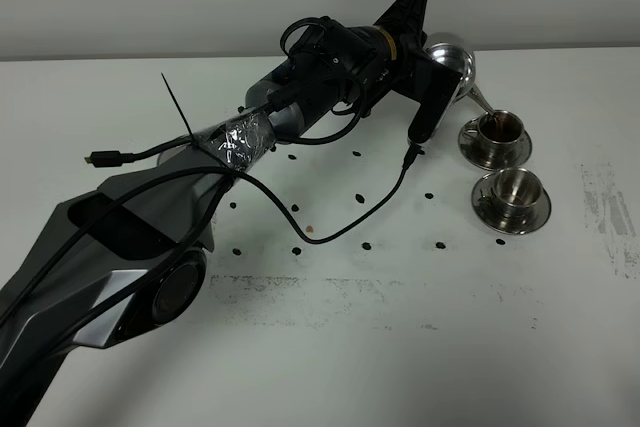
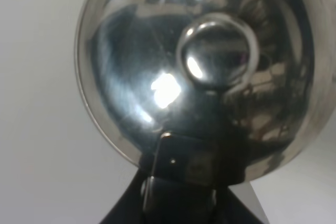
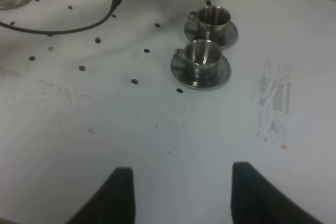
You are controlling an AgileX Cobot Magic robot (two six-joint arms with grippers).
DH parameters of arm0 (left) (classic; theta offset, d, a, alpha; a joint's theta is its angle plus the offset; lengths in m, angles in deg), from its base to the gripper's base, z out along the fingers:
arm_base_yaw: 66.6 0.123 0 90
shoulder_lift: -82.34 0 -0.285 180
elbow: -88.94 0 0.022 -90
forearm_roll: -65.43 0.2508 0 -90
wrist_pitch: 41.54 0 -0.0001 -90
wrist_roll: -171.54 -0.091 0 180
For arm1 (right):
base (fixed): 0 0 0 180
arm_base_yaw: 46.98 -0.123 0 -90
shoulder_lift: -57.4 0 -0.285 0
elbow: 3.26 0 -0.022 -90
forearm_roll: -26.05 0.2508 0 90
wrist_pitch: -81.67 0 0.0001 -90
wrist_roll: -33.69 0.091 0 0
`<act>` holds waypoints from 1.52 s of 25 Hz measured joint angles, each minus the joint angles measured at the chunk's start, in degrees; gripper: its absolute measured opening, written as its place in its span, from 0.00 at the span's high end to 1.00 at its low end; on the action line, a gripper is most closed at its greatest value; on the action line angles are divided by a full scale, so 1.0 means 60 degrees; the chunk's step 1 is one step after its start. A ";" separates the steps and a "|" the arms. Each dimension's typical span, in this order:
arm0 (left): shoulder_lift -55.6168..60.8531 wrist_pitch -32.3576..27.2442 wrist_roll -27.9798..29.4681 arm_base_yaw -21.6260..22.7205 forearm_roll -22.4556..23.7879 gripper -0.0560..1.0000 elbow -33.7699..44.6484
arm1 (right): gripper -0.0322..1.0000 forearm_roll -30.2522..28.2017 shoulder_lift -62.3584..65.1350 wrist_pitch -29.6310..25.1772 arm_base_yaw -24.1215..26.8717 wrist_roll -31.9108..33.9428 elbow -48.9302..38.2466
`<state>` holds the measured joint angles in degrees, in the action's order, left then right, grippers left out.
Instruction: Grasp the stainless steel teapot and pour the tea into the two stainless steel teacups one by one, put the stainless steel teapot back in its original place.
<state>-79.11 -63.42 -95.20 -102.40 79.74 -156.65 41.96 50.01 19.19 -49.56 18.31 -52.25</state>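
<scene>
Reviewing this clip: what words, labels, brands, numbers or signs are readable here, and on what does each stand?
No text can be read in any view.
On the shiny stainless steel teapot: none, only reflections.
On the far stainless steel teacup and the near stainless steel teacup: none.
On the black robot arm: no lettering shows.
On the white table: only dark dots and grey scuffs.

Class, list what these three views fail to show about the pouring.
Stainless steel teapot handle: high view, left arm covers it.
Tea level in far teacup: too small, high and right wrist views.
Right gripper body: cut off by right wrist view's edge.
</scene>
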 joint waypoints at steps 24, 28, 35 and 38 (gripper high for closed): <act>0.0000 0.0000 0.0000 0.0000 0.0063 0.80 0.0000 | 0.58 0.0000 0.0000 0.0000 0.0000 0.0008 0.0000; 0.0000 0.0000 0.0000 0.0000 0.0063 0.80 0.0000 | 0.58 0.0000 0.0000 0.0000 0.0000 0.0001 0.0000; 0.0000 -0.0158 0.0027 0.0000 0.0055 0.80 0.0000 | 0.58 0.0000 0.0000 0.0000 0.0000 0.0001 0.0000; 0.0000 -0.0244 0.0100 0.0000 0.0055 0.80 0.0000 | 0.58 0.0000 0.0000 0.0000 0.0000 0.0001 0.0000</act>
<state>-79.11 -64.88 -94.60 -102.40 80.07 -156.65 41.96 50.01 19.19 -49.56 18.32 -52.25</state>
